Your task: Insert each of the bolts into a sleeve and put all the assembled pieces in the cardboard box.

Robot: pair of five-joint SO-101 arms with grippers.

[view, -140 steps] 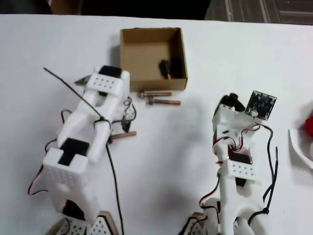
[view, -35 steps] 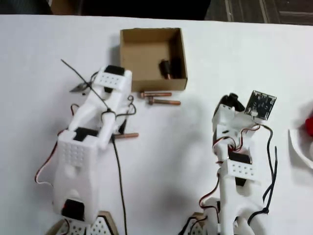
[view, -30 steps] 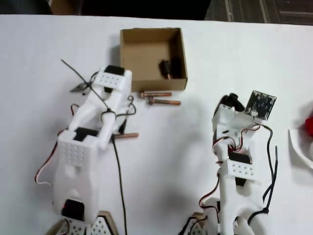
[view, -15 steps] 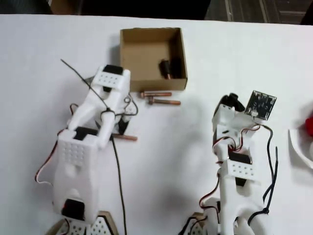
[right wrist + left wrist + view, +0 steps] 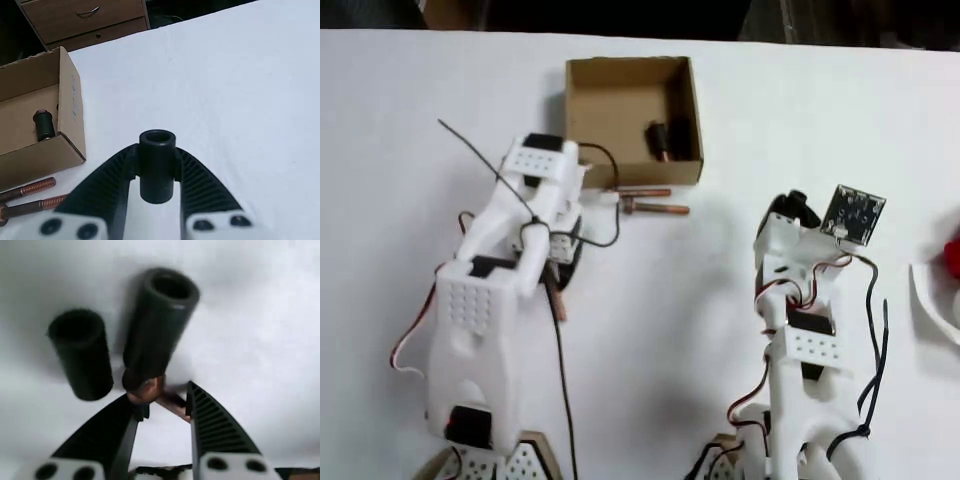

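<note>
My left end effector (image 5: 164,396) is open around a copper-coloured metal bolt (image 5: 148,389). The bolt's end meets the lower mouth of a tilted black tubular sleeve (image 5: 159,322) that lies on the white table (image 5: 260,315). I cannot tell whether the bolt has gone into it. A second black sleeve (image 5: 81,354) lies just beside the first, apart from the bolt. In the high view my left arm (image 5: 485,300) sits near the closest corner of the open brown cardboard box (image 5: 582,110).

My right end effector (image 5: 156,151) is closed around a third black sleeve (image 5: 157,172). It holds this one upright, open bore on top, above the table and well apart from the box. Inside the box, towards the wall nearer my right arm (image 5: 800,300), rests one assembled sleeve-and-bolt piece (image 5: 44,125). Two loose copper bolts, an upper bolt (image 5: 640,192) and a lower bolt (image 5: 660,208), lie side by side on the table just outside the box's front wall.
</note>
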